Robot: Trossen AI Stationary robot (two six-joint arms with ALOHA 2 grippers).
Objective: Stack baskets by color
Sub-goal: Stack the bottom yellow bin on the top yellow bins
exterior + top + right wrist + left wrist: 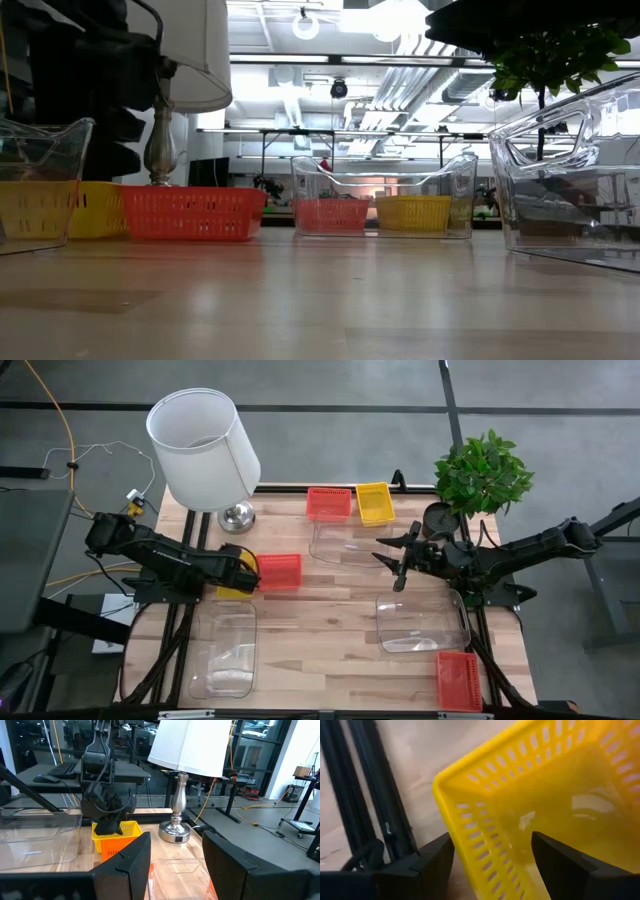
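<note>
The wooden counter (330, 610) carries a white-shaded lamp (205, 450) at its far left corner and a potted plant (482, 475) at its far right.

Three clear tubs sit on it. One clear tub (222, 650) lies just nearer the camera than the left jaws, another (422, 625) lies just below the right jaws toward the near edge, and a third (345, 542) rests beside the right jaws, between them and the two far baskets.

The left jaws (492, 855) stand wide apart, straddling the wall of a yellow basket (545, 805) at the counter's left side: one finger is outside the wall, the other inside the basket. The frames do not show whether either finger touches it.

A red basket (280, 571) lies just beyond the left jaws, toward the middle of the counter.

The right jaws (398, 560) hang over the counter's right half, parted, with nothing between them.

A second red basket (329, 503) and a second yellow basket (375, 502) sit side by side at the far edge, beyond the right jaws. A third red basket (459, 678) rests at the near right corner, well apart from both jaws.
</note>
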